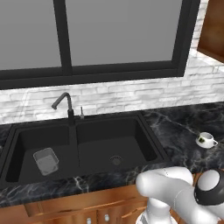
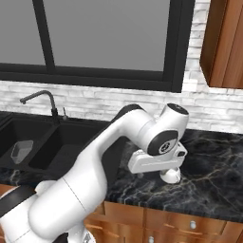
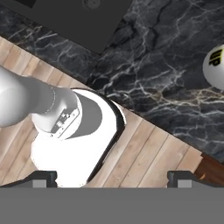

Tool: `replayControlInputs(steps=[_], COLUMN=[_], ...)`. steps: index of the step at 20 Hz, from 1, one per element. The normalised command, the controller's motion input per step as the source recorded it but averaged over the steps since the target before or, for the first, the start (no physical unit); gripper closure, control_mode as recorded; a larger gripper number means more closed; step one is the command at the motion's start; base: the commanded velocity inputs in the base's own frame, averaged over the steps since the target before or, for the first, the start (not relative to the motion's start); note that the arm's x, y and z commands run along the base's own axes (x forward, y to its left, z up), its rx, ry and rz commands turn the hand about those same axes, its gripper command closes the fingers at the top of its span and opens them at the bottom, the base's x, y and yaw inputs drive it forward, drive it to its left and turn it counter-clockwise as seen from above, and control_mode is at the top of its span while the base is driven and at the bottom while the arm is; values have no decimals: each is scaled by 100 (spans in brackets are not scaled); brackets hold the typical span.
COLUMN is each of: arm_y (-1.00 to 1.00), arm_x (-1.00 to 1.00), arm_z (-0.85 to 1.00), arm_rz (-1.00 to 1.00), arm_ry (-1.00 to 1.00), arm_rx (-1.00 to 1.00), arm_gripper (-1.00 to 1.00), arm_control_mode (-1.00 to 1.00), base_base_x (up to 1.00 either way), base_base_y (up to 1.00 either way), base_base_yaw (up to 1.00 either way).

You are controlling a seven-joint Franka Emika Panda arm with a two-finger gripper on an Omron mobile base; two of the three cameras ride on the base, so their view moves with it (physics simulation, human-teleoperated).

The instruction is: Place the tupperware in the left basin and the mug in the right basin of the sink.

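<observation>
The hand [image 3: 112,177] hangs over the near edge of the desk [image 2: 209,175], to the right of the sink [image 1: 87,151], pointing down. Its two dark fingertips [image 3: 43,178] stand wide apart with nothing between them; below them lie the wooden floor [image 3: 144,157] and the edge of the dark marble.

In the right base view the hand's white body sits just above the mug [image 2: 172,176], which stands on the desk right of the sink, near the front edge. From the left base view the mug [image 1: 205,140] is upright, white with a dark mark on its side, handle towards the right, well apart from the sink's rim. In the hand view the mug [image 3: 215,65] shows at the right edge, off to the side of the fingers rather than between them.

Further left, the right basin [image 1: 116,142] lies bare but for its round drain [image 1: 115,160]. Beyond the divider, the tupperware [image 1: 46,160] rests on the floor of the left basin [image 1: 26,144], towards its near right part. The black gooseneck faucet [image 1: 64,107] rises behind the divider, under the dark-framed window [image 1: 65,39].
</observation>
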Motion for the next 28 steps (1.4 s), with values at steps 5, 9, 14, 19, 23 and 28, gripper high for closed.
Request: replayControlInputs(steps=[5,9,14,19,23,28], arm_y=[-13,-12,-4,-2,-11,-16], arm_x=[5,11,18,18,13,13], arm_z=[-14,-15,-14,-17,-20,-20], arm_rz=[0,0,0,0,0,0], arm_ry=[0,0,0,-1,0,-1], arm_rx=[0,0,-1,-4,-7,-4], arm_gripper=[-100,-100,-100,-100,-100,-100], arm_control_mode=[-100,-100,-100,-100,-100,-100], base_base_x=[0,0,0,0,0,0], base_base_y=[0,0,0,0,0,0], base_base_yaw=[0,0,0,0,0,0])
